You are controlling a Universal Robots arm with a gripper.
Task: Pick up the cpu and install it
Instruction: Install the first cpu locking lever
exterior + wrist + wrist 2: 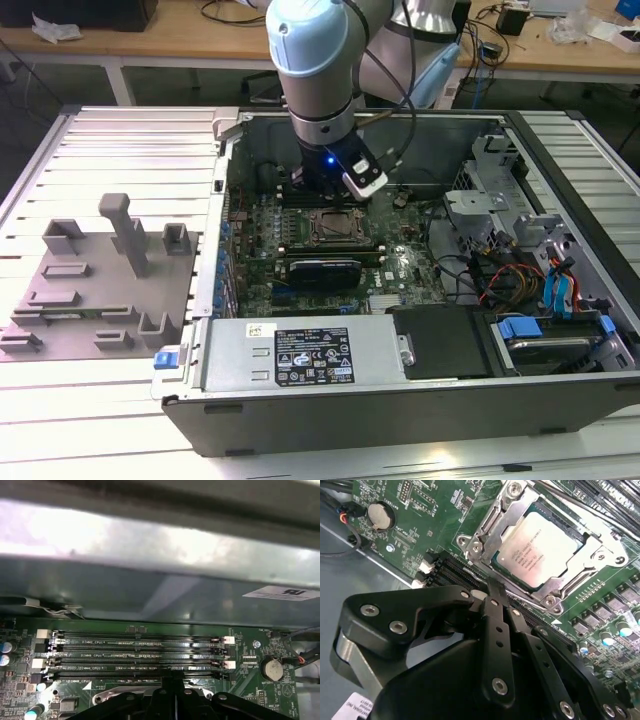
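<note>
Slatted metal bench (110, 400) carries an open computer case (400, 400), with a grey fixture plate (95, 290) at nine o'clock of it in the exterior view; behind runs a wooden desk (180, 45); the arm (312, 70) reaches down into the case, over the motherboard (300, 280); the cpu (540, 550) lies seated in its socket (597, 555), metal frame around it, silver top showing; in the second wrist view the claw (494, 587) is clenched, fingers (496, 630) pressed together and holding nothing, its tip just short of the socket's edge, apart from the cpu; memory slots (140, 652) run beside the socket in the first wrist view, a coin battery (273, 668) near them.
</note>
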